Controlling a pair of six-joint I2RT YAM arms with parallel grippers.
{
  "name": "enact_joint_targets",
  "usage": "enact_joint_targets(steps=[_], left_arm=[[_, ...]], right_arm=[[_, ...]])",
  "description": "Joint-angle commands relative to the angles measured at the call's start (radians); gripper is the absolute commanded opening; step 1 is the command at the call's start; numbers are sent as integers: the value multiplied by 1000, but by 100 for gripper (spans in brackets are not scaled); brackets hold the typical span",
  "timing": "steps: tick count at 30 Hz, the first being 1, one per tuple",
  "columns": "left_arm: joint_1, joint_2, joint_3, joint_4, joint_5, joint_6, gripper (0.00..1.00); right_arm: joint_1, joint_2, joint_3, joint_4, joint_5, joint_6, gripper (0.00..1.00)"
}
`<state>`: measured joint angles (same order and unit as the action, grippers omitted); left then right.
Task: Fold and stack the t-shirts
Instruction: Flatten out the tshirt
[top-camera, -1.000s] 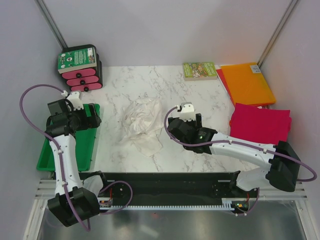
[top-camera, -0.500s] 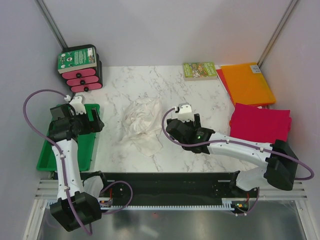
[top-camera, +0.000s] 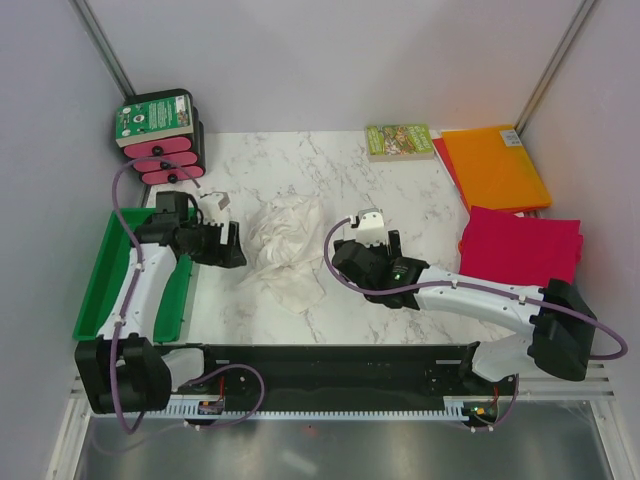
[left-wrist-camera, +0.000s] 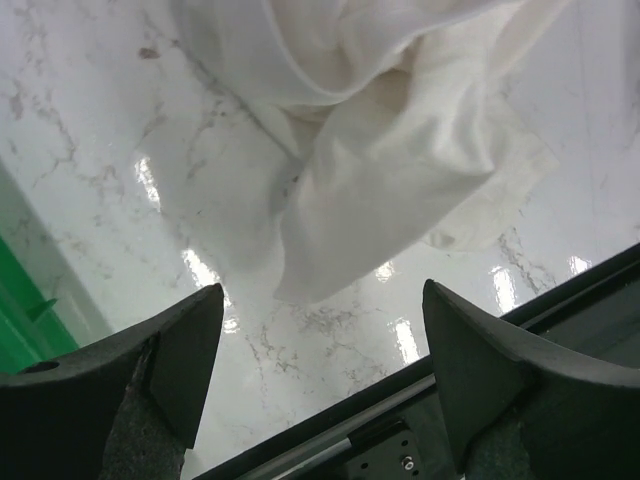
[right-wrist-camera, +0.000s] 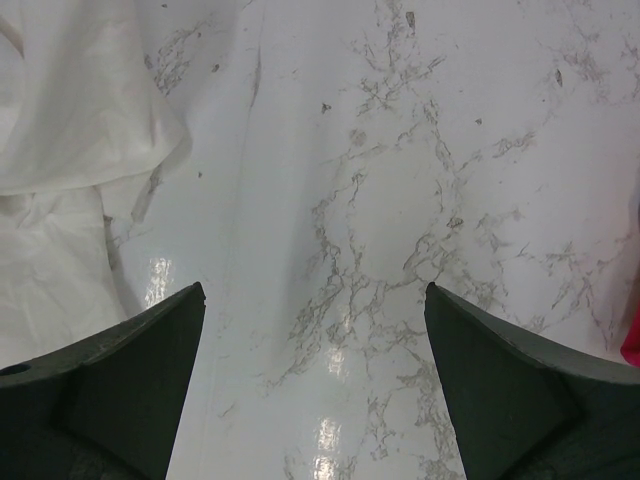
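The left gripper (top-camera: 228, 246) reaches rightward off its arm, which bends up from the near-left base over a green plastic tray (top-camera: 103, 292). In the left wrist view its dark, wedge-shaped fingers (left-wrist-camera: 185, 350) stand wide apart with nothing between them, held low over the glossy marble table (top-camera: 300, 165). Just ahead of them lies the white t-shirt (left-wrist-camera: 400, 130), thin, soft and rumpled into loose folds rather than a flat shape, one corner trailing toward the near table edge. The right gripper (top-camera: 342, 262) comes in from the other side on a long, low arm stretched leftward from the near-right base. Its jaws also gape, empty, over bare marble, with the white cloth's edge just beside its left finger (right-wrist-camera: 110, 370). The crumpled shirt thus sits between the two grippers, near the table's middle. Well apart at the right edge lie a flat folded magenta t-shirt (top-camera: 520, 245) and, behind it, a folded orange t-shirt (top-camera: 495, 165).
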<state>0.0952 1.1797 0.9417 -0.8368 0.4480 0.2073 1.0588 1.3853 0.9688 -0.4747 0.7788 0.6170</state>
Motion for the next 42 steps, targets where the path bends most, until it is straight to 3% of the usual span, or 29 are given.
enact_joint_targets(steps=[1,5,13,28,29,31,32,33,35,40,42], left_arm=[[-116,-5,88,-7,18,32,87],[-175,38,88,-5,-12,29,86],[-189,147,55,-4,-65,60,82],[-224,307,62,-51,4,98,74],[-229,319,62,-51,1,99,71],[-236,330,60,-51,-5,99,54],[-238,339,60,-45,-9,98,43],[-238,339,58,-39,-25,98,19],[-238,333,54,-21,-51,87,2],[-226,226,81,47,-140,47,2],[-172,186,121,51,-109,27,2]], right_arm=[[7,17,4,13,2,27,98],[7,41,10,15,-7,43,98],[13,80,34,15,-1,29,98],[12,115,54,15,11,10,98],[12,115,51,15,14,12,98],[13,116,48,16,14,13,98],[13,119,48,16,14,16,98],[13,120,47,15,14,20,98],[12,127,48,16,16,20,98],[12,129,65,15,17,26,98],[9,127,74,21,8,27,98]])
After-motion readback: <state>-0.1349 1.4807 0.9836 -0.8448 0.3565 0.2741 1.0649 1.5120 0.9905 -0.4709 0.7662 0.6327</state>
